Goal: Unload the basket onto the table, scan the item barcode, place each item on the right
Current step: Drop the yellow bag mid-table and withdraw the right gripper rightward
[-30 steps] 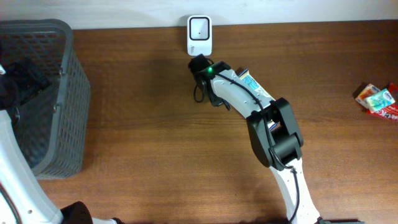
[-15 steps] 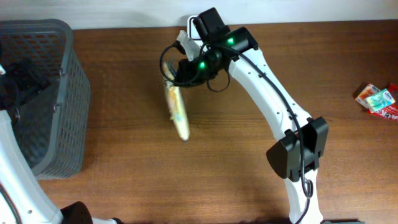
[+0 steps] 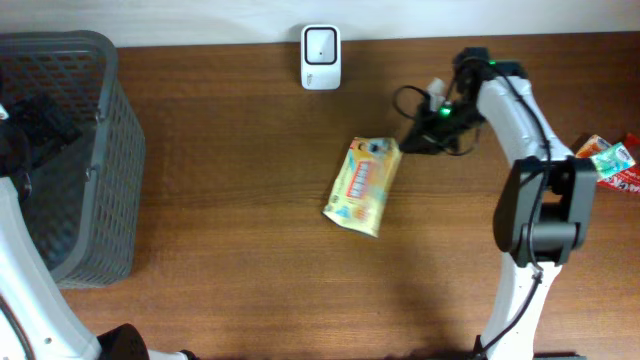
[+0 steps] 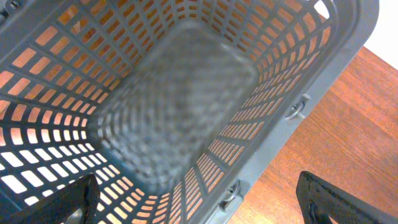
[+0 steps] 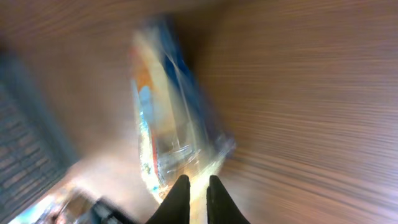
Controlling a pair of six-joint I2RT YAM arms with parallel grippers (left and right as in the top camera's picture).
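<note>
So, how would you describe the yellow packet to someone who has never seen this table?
Over the brown wooden table, look near the middle, in front of the white scanner. The yellow packet is in the air there; the other packets, red and teal, sit at the right edge.

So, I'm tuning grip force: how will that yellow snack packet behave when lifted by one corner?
The yellow packet is probably floppy: its film edge looks crinkled by the right fingers. Likely light for its size, being a thin, flat pouch. The glossy wrapper may slip, so a pinch on the seam seems safer.
</note>
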